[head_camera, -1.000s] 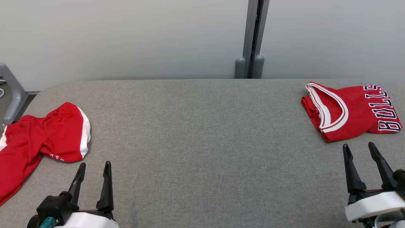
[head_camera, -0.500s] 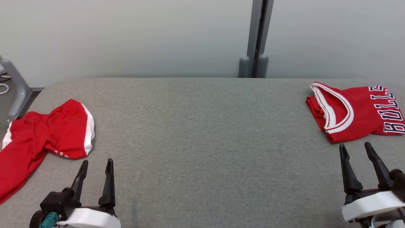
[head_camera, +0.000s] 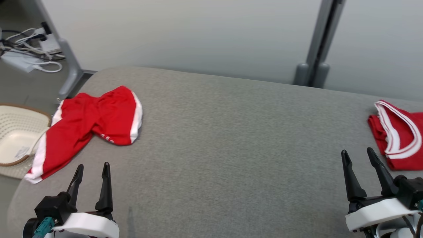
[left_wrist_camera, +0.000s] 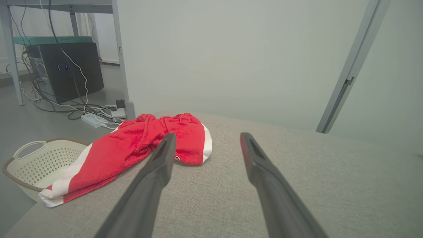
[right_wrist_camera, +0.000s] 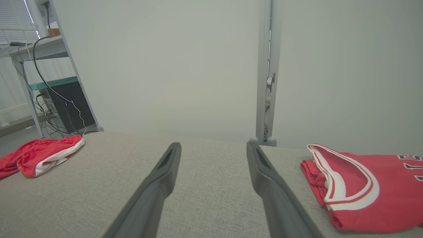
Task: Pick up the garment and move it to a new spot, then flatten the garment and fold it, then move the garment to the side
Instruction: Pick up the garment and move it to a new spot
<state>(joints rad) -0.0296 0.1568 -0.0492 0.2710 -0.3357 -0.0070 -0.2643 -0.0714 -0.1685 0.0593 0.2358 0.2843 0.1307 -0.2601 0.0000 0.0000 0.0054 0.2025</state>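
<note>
So the left gripper (head_camera: 92, 166) and right gripper (head_camera: 357, 152) are splayed wide, empty. Folded red jersey (head_camera: 403, 145), stripy white trim, just ahead-right of the right one.

1. My left claw (head_camera: 92, 166) is hovering agape near the shorts (head_camera: 96, 119).
2. My right claw (head_camera: 357, 151) is hovering agape beside the jersey (head_camera: 401, 140).
3. The shorts are lying at the pad's (head_camera: 231, 148) edge, by a basket (head_camera: 15, 130).

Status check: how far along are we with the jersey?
Looks done: the jersey lies folded at the right side of the table. In hand: nothing; the left gripper and right gripper are open and empty. Remaining: possibly the red shorts, unfolded at the left edge.
</note>
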